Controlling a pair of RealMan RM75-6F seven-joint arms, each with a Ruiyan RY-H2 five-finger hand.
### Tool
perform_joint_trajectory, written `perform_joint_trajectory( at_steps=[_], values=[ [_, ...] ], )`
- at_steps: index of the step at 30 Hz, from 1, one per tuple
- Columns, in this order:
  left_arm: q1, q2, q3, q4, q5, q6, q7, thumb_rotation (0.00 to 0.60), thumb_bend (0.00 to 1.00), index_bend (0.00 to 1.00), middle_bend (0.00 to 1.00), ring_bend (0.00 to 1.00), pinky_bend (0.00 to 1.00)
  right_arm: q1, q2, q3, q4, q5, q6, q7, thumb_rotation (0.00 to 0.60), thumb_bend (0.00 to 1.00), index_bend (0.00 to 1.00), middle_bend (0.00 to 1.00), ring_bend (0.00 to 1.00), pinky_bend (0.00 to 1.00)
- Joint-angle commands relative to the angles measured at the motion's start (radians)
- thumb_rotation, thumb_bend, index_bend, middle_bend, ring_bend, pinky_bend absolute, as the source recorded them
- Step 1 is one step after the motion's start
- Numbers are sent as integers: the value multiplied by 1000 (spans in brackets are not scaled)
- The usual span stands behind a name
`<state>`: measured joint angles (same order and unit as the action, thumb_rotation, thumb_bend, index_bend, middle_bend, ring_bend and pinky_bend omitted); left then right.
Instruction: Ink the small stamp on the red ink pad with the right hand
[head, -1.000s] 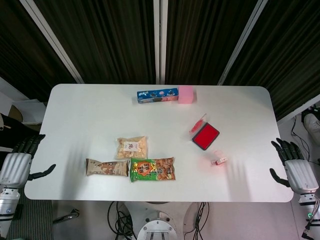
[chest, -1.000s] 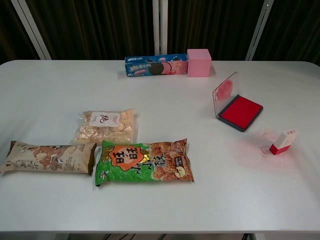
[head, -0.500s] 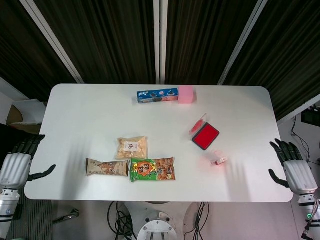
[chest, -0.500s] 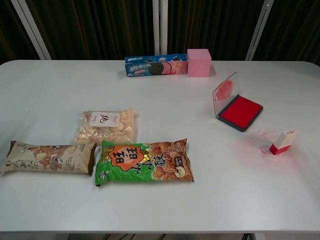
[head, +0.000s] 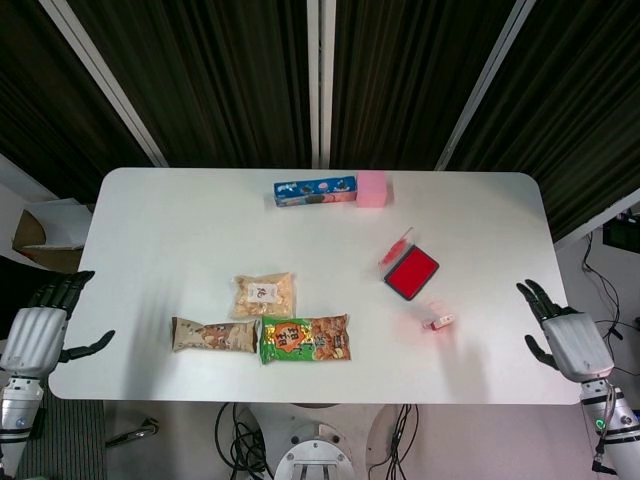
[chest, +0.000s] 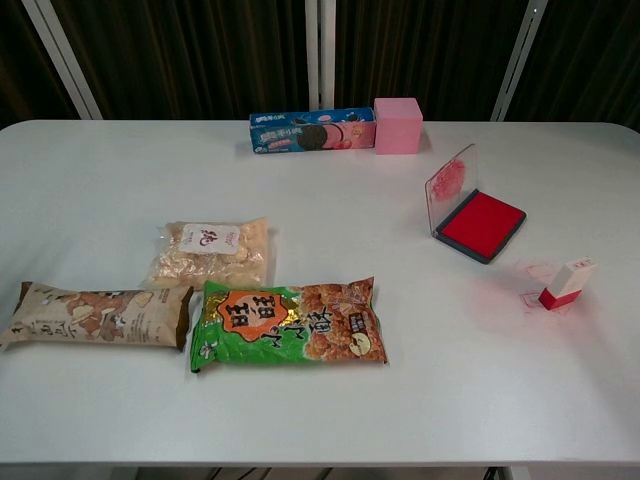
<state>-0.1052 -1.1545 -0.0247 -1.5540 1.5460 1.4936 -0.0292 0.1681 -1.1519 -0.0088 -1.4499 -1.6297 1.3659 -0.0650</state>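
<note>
The small stamp (head: 439, 321) (chest: 566, 283), white with a red base, lies on the white table (head: 180, 230) (chest: 100, 180) amid faint red ink smudges. Just beyond it sits the red ink pad (head: 411, 272) (chest: 483, 224), its clear lid (head: 397, 246) (chest: 448, 184) tilted up. My right hand (head: 562, 336) hovers at the table's right edge, fingers spread, holding nothing, well right of the stamp. My left hand (head: 38, 327) hangs off the table's left edge, fingers apart and empty. Neither hand shows in the chest view.
A green snack bag (head: 305, 338) (chest: 288, 325), a brown snack bag (head: 213, 335) (chest: 95, 314) and a clear snack pouch (head: 263, 295) (chest: 210, 251) lie front left. A blue cookie box (head: 315, 190) (chest: 311, 130) and a pink block (head: 372, 188) (chest: 397, 125) stand at the back.
My right hand has moved left and slightly down in the head view, coming in over the table's right edge toward the stamp. Left hand barely shifted. Objects unmoved.
</note>
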Motion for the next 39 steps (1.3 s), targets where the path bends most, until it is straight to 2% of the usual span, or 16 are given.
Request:
perform_joint_trajectory(
  at_steps=[1,7,14,25,33,39],
  values=[
    [0,-3,3,2,1,-2,-2,410,170,110,131,118,205,47,-48,-1,-15,-22,-65,-131,600,263,55,156,724,909],
    [5,-2,6,7,-3,-1,-7,411,169,110,132,118,205,116,-119,9,-18,-4,-180,-246,600,241,122,174,759,909],
    [8,2,7,10,-6,-2,-14,409,169,110,132,118,206,153,-204,21,16,29,-229,-295,600,235,180,217,788,909],
    [5,1,6,20,-7,-8,-23,412,169,110,132,118,205,170,-314,26,119,78,-244,-268,600,234,257,273,812,909],
    [8,-2,7,30,-11,-7,-31,412,170,110,132,118,205,182,-346,15,155,78,-247,-243,600,236,309,294,814,909],
    [9,-6,8,37,-9,-6,-33,411,169,110,132,118,205,176,-386,16,194,88,-226,-223,600,240,390,359,841,929]
  ],
)
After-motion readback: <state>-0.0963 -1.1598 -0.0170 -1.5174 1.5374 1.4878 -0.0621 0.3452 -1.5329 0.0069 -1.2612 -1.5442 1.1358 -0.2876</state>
